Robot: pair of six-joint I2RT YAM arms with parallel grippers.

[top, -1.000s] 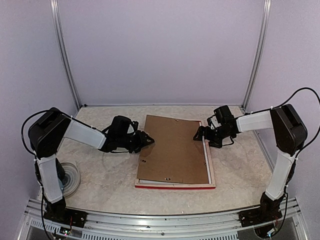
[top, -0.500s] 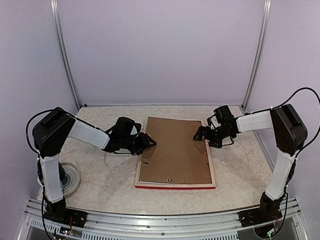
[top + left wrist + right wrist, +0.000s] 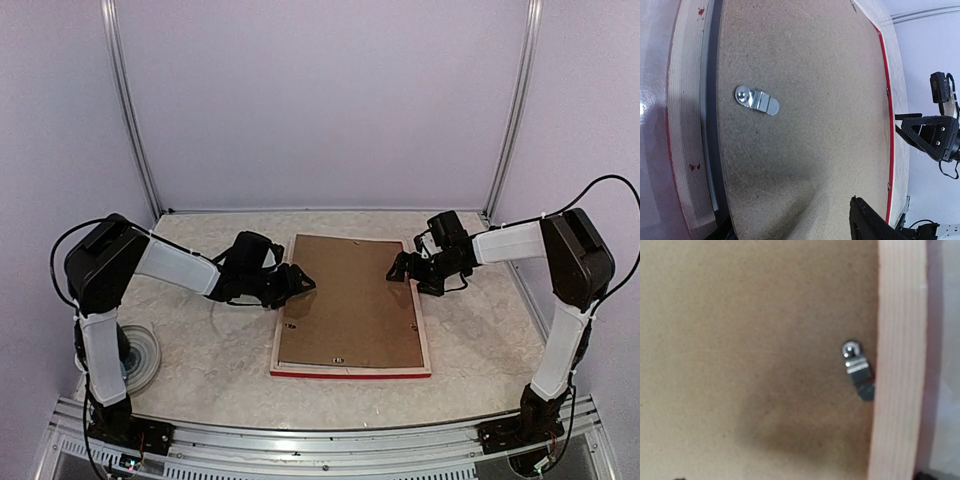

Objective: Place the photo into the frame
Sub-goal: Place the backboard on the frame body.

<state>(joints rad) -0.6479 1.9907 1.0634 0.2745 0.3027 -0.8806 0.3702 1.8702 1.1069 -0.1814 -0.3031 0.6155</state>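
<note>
Skewed a second ago, the backing board (image 3: 350,300) now lies square inside the frame (image 3: 350,372), face-down mid-tabletop; the photo is out of sight. Farther back, the left gripper (image 3: 300,283) sits at the board's left edge, its spread unclear. The right gripper (image 3: 403,268) hovers wide apart, empty. Another nudge could skew the board again.

A robotics lab cell is indicated: a marble-patterned desk (image 3: 200,350) is boxed in by plain lilac walls (image 3: 320,100) and aluminium posts (image 3: 130,110), and a left arm (image 3: 175,268) and a right arm (image 3: 515,242) are mounted on a metal rail (image 3: 320,440).
</note>
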